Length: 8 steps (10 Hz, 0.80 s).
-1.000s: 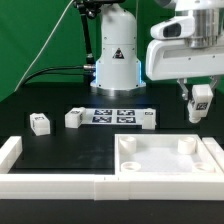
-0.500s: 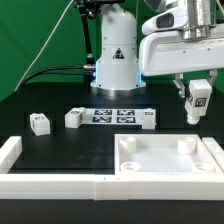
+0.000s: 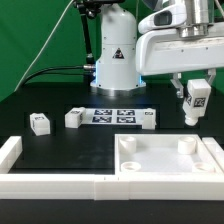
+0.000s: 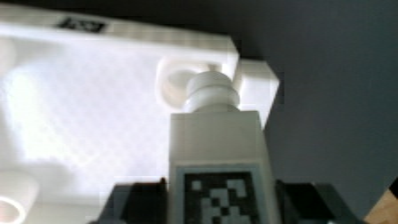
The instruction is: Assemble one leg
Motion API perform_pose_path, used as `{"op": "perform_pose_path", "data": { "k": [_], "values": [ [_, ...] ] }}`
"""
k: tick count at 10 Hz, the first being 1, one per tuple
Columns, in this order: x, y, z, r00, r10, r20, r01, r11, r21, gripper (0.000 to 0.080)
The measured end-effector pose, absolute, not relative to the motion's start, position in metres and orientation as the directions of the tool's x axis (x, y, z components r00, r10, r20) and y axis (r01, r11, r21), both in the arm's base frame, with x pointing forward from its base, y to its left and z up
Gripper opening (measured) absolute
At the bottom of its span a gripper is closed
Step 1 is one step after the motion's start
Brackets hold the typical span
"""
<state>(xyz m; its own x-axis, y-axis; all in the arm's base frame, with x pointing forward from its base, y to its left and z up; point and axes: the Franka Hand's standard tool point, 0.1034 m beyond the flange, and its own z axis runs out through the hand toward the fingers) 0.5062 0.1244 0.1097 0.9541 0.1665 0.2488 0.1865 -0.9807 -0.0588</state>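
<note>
My gripper is shut on a white leg with a black-and-white tag on its face. It holds the leg in the air above the far right corner of the large white square panel. In the wrist view the leg runs out from between the dark fingers, and its round tip hangs over a raised corner hole of the panel. Three more legs lie on the table: one at the exterior view's left, one by the marker board, one at its right end.
The marker board lies in the middle of the black table before the arm's base. A white rail runs along the front edge, with a raised end block at the exterior view's left.
The gripper with the leg has risen a little and shifted slightly toward the exterior view's left over the last second. In the last half second it has kept moving.
</note>
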Motion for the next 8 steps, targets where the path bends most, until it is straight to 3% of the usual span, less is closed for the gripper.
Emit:
{"op": "perform_pose_path", "data": {
  "k": [3, 5, 8],
  "values": [
    [0.560, 0.135, 0.103, 0.943, 0.171, 0.287, 0.199, -0.977, -0.071, 0.0291],
    [0.596, 0.128, 0.101, 0.922, 0.221, 0.317, 0.250, -0.967, -0.054, 0.0291],
    [0.595, 0.129, 0.100, 0.923, 0.220, 0.316, 0.249, -0.967, -0.055, 0.0291]
  ]
}}
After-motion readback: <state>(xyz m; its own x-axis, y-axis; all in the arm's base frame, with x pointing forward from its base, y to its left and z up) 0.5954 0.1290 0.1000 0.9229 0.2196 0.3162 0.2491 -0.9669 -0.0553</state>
